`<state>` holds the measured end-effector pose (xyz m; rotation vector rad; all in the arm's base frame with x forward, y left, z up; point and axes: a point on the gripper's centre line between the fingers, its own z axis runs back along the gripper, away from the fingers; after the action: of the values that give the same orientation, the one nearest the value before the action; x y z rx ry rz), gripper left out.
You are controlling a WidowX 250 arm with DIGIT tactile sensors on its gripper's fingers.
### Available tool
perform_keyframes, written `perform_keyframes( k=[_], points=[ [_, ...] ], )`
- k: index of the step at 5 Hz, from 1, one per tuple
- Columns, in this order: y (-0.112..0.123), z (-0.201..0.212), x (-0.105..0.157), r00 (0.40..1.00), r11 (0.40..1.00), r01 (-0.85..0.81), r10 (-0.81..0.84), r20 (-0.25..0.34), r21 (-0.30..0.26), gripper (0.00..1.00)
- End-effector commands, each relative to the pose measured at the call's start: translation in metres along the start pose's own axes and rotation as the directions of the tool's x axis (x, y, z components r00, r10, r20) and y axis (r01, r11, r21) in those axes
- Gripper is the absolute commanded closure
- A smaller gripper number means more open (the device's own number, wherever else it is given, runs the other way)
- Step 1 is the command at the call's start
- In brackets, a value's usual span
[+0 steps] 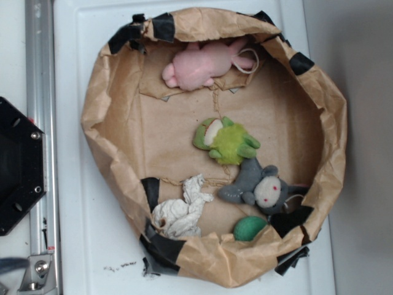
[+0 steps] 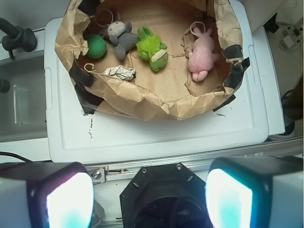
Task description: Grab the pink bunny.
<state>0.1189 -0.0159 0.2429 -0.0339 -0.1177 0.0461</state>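
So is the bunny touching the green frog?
No, the bunny lies by the bag's far rim, with bare brown paper between it and the frog.

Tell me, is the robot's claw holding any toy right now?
No, nothing is held. The gripper is open and empty, far back from the paper nest. The pink bunny lies untouched inside it.

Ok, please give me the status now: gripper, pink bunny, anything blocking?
Gripper open, high above, holding nothing. Pink bunny lying at paper bin's wall, untouched. Green plush frog apart from it; path clear.
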Motion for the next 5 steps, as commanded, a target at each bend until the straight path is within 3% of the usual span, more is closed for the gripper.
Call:
perform_keyframes(
  k=[1,2,4,5],
  points=[
    [0.000,0.000,0.000,1.000,1.000,0.000,0.000,0.000,0.000,0.00],
    [0.010,-0.034,0.042,0.988,0.992,-0.118,0.113,0.108,0.042,0.00],
    [0.010,-0.091,0.106,0.930,0.959,-0.279,0.282,0.236,-0.049,0.00],
    [0.024,-0.124,0.120,0.917,0.950,-0.309,0.307,0.253,-0.032,0.00]
  ],
)
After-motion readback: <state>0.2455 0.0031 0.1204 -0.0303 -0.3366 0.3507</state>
